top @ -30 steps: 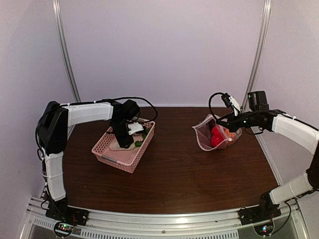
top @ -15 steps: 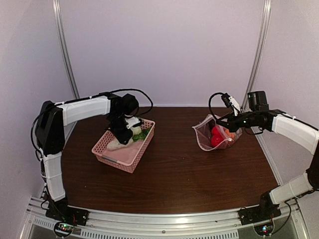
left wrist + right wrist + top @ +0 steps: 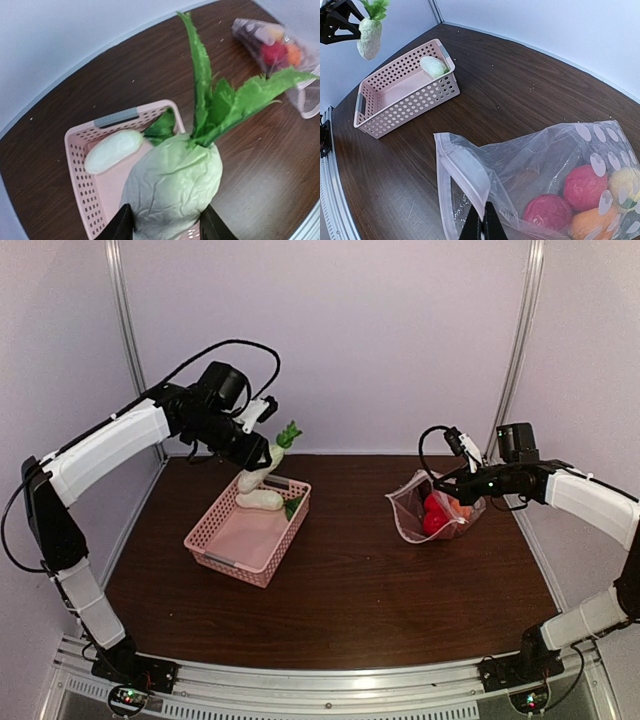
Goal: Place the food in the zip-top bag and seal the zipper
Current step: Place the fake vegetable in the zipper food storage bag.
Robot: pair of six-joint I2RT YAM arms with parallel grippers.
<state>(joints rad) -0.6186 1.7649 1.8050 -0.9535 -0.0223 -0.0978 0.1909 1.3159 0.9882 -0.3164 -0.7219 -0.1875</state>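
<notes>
My left gripper (image 3: 252,455) is shut on a white radish (image 3: 172,187) with green leaves (image 3: 287,434), held high above the pink basket's (image 3: 232,553) far end. The held radish also shows in the right wrist view (image 3: 369,36). A second white radish (image 3: 259,500) lies in the basket, also seen in the left wrist view (image 3: 113,150). My right gripper (image 3: 483,227) is shut on the mouth edge of the clear zip-top bag (image 3: 412,516), holding it open toward the left. Two red fruits (image 3: 590,187), an orange one (image 3: 590,224) and a yellow one (image 3: 626,185) lie inside the bag. The zipper (image 3: 462,172) strip runs along the open mouth.
The brown table (image 3: 360,590) is ringed by pale walls and an aluminium rail (image 3: 330,690) at the near edge. The basket sits left of centre, the bag at the right back.
My left gripper has risen out of the basket with one radish and moved back and up. The other radish stays in the basket. The right arm and bag have not moved.
</notes>
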